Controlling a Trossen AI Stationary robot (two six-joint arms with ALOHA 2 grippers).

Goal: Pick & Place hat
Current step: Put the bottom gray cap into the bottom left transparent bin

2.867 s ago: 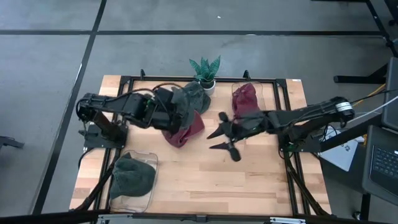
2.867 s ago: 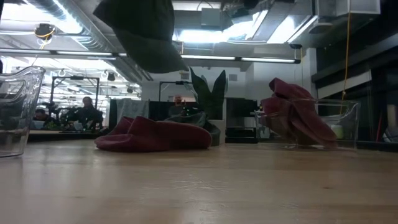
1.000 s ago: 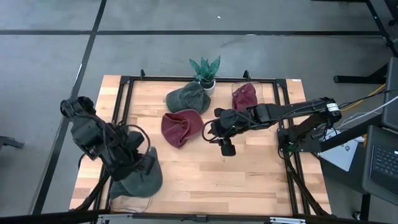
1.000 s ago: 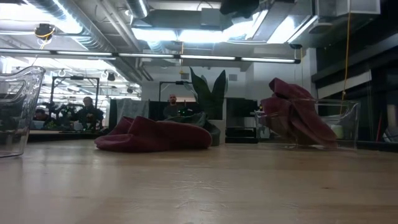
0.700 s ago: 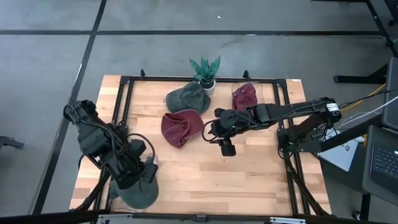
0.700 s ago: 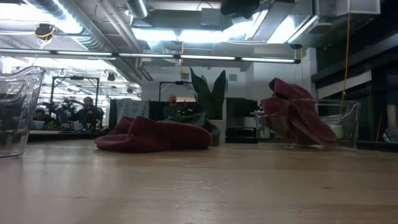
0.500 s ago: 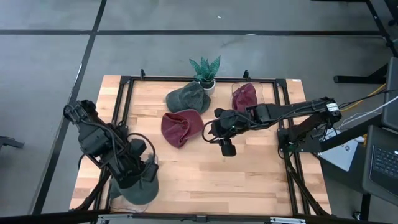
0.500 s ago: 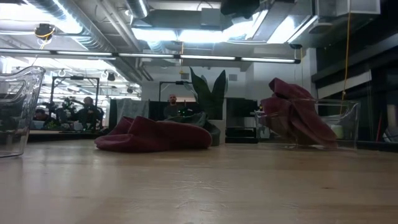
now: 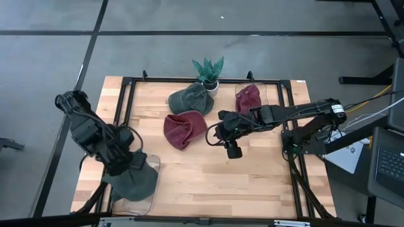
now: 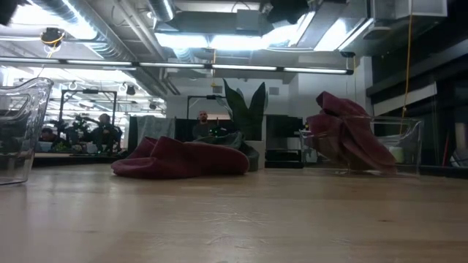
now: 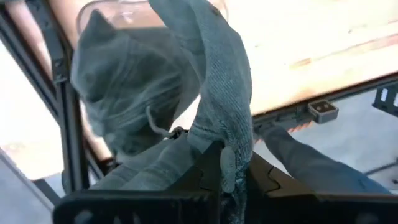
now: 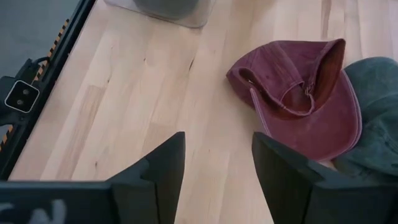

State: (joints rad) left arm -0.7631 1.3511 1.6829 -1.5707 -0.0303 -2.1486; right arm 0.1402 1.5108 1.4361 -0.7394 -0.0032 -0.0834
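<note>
My left gripper [image 9: 128,165] is shut on a dark green hat [image 9: 134,181] above the clear bin [image 9: 150,202] at the table's near left corner. In the left wrist view the green hat [image 11: 221,87] hangs under my fingers over the bin [image 11: 93,14]. More green cloth [image 11: 121,93] lies beneath it. A red hat [image 9: 183,129] lies on the table's middle, and another green hat [image 9: 189,98] rests behind it. My right gripper [image 9: 231,150] hovers open to the right of the red hat [image 12: 298,106]. My left gripper pinches a bunched edge of the green hat's cloth [image 11: 225,163] between its two fingers, coming steeply from above. The hat hangs slack below the fingers over the bin. Whether it touches the green cloth in the bin I cannot tell.
A clear bin [image 9: 252,94] at the far right holds a red hat [image 10: 344,135]. A small potted plant [image 9: 208,72] stands at the far edge's middle. A black frame [image 9: 129,82] rims the table. Bare wood [image 9: 214,183] stretches along the near side.
My left gripper has carried the green hat above the near-left bin, first toward the table's near edge, then back toward its left edge, sinking a little and turning a good deal. The hat hangs from it throughout. The right arm has sunk a little and turned its gripper downward.
</note>
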